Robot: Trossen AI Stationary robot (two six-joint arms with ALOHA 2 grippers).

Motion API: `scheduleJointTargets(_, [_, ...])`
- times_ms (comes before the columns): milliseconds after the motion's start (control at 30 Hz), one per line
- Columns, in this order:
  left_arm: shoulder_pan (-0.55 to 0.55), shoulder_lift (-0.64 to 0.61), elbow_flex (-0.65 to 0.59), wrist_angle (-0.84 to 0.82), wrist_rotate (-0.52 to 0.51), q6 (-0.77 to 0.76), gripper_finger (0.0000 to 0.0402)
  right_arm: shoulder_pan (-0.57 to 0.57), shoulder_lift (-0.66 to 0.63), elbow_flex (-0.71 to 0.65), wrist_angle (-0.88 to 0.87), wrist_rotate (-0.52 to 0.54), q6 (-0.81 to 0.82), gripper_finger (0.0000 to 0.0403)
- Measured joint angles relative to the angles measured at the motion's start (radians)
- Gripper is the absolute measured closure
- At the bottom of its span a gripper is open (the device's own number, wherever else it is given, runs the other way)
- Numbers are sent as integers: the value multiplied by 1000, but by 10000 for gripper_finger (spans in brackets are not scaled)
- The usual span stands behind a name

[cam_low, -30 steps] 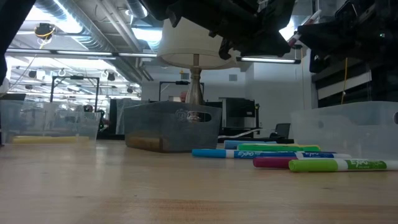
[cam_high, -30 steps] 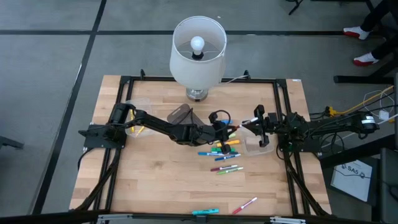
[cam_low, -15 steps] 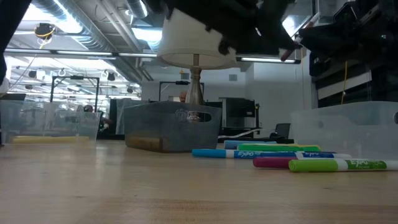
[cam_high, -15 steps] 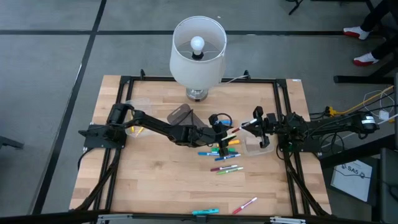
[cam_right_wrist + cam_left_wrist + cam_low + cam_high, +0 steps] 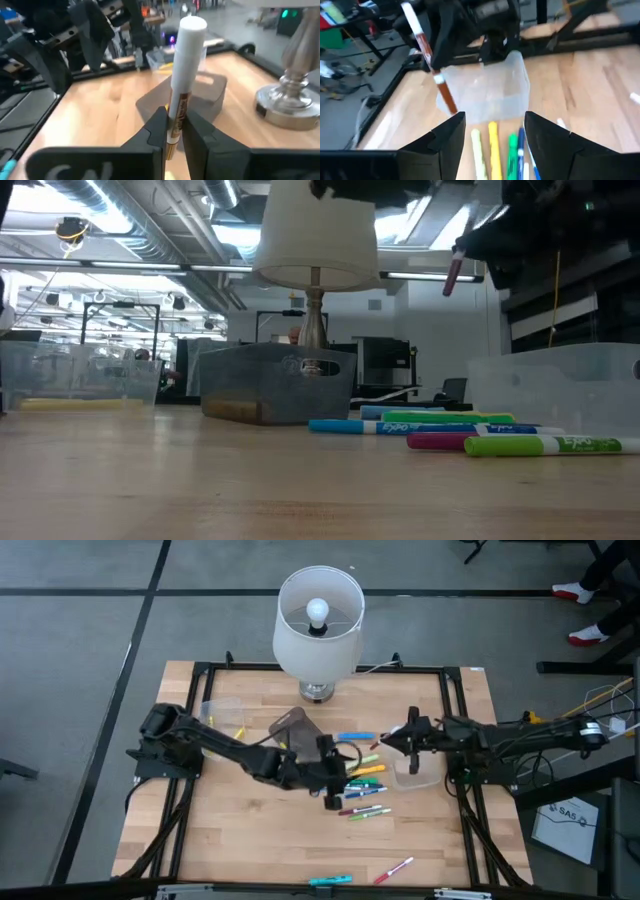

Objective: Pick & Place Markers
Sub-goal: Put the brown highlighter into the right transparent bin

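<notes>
**Right gripper carrying a marker toward the bin, left arm free over the pile**

Wood table [image 5: 250, 830] fills the black frame, lamp [image 5: 318, 620] at 12 o'clock, grey tray [image 5: 290, 725] just below the lamp base, clear cup [image 5: 222, 712] at 10 o'clock.

Step in hand, as I read it: transport. Right gripper [image 5: 408, 735] pinches a white marker [image 5: 181, 70] with a brownish-red band; fingers pressed onto the barrel low down, the long end sticking out past them. Low view shows the marker [image 5: 453, 275] hanging near upright, high above the table. It sits just at 10 o'clock of the clear bin [image 5: 418, 770], not yet over it.

Left gripper [image 5: 330, 795] hovers at table centre, jaws spread, nothing between them; left wrist view looks across the pile at the bin [image 5: 490, 90] and the held marker [image 5: 427, 60].

Pile of markers [image 5: 362, 785] lies loose at 3 o'clock of centre, between left gripper and bin: yellow, green, blue, pink, touching or just beside each other. One blue marker [image 5: 355, 736] lies apart at 12 o'clock of the pile. Two more near the front edge at 6 o'clock: cyan [image 5: 330, 881] and pink-white [image 5: 395, 869].

Next move likely calls for: shift the right gripper toward 4 o'clock until above the bin opening, lower, release. Left then drops onto one pile marker; they lie tightly packed, so singling one out is the risk.
</notes>
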Motion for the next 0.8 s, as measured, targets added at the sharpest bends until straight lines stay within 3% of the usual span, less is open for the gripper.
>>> scheduleJointTargets(100, [-47,0,0,-75,-103,-5,203,10,24,78,-111,0,50,361])
scheduleJointTargets(233, [-96,0,0,-137,-161,-71,202,11,49,166,-263,0,118,361])
scheduleJointTargets(567, [-175,0,-89,-44,-459,-71,205,11,130,338,-550,0,267,360])
scheduleJointTargets(667, [-167,0,-155,74,-461,-58,206,11,174,393,-676,0,322,360])
scheduleJointTargets(800, [-136,1,-257,367,-315,82,206,10,239,472,-857,0,382,359])
